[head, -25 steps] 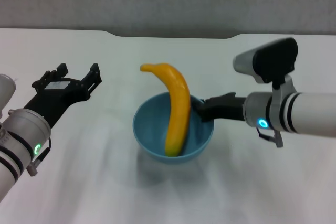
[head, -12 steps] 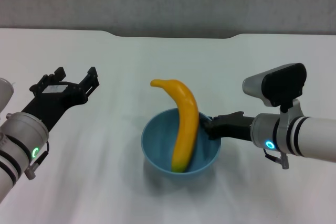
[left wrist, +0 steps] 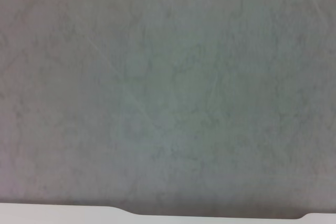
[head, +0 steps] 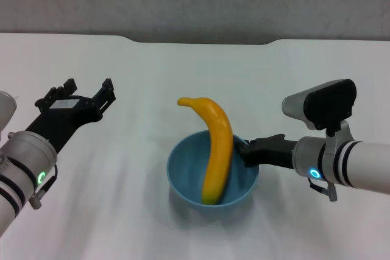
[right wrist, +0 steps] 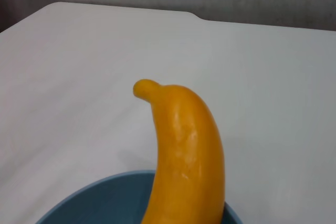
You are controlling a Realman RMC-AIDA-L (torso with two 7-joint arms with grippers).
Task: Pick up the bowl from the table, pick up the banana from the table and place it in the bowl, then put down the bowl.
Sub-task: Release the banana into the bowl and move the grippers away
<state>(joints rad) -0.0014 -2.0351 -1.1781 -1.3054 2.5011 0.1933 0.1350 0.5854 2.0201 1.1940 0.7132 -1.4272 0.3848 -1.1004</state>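
The light-blue bowl sits at the middle of the white table; I cannot tell whether it touches the top. The yellow banana leans inside it, its stem end sticking up over the far rim. My right gripper is shut on the bowl's right rim. In the right wrist view the banana rises from the bowl close up. My left gripper hovers open and empty at the left, well clear of the bowl.
The table's far edge has a shallow notch with a grey wall behind it. The left wrist view shows only that wall and a strip of the table's far edge. Bare tabletop surrounds the bowl.
My right gripper has carried the bowl with the banana nearer to me, a little to the right and lower. The left arm has barely moved.
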